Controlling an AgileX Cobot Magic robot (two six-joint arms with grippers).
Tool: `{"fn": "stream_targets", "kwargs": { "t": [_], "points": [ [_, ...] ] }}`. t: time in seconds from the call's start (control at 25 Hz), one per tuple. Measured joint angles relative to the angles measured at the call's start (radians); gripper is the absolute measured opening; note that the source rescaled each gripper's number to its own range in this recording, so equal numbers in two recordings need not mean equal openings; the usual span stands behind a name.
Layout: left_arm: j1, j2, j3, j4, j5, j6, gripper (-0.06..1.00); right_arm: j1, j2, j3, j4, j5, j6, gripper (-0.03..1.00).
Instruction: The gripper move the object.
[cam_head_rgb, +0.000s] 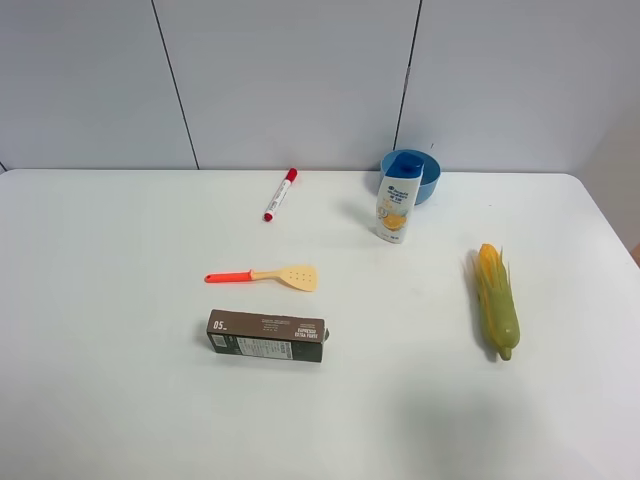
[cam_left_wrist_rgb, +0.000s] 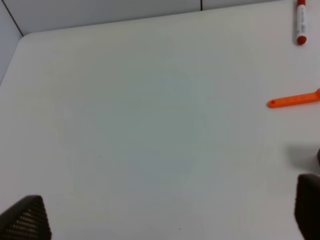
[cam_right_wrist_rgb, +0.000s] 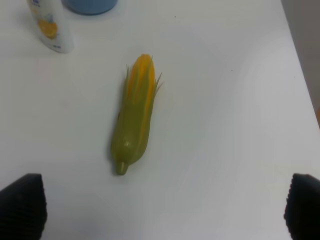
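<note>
Carton (cam_head_rgb: 266, 336) untouched | left end effector (cam_left_wrist_rgb: 170, 215) spread, empty | right end effector (cam_right_wrist_rgb: 165, 210) spread, empty

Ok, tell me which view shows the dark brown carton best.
The exterior high view: the dark brown carton lies whole below the spatula, its "05" readable. The left wrist view catches at most a dark sliver at its edge; the right wrist view shows none of it.
</note>
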Motion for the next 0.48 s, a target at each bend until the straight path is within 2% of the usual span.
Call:
{"fn": "stream_targets", "kwargs": {
  "t": [0.12, 0.32, 0.48],
  "points": [
    [0.000, 0.000, 0.000, 0.000, 0.000, 0.000, 1.00, 0.001, -0.001, 0.010, -0.006, -0.007, 0.014, 1.00],
    [0.000, 0.000, 0.000, 0.000, 0.000, 0.000, 1.00, 0.001, -0.046, 0.117, -0.014, -0.025, 0.021, 1.00],
    [0.000, 0.000, 0.000, 0.000, 0.000, 0.000, 1.00, 0.001, -0.065, 0.124, -0.023, -0.045, 0.042, 1.00]
  ]
}}
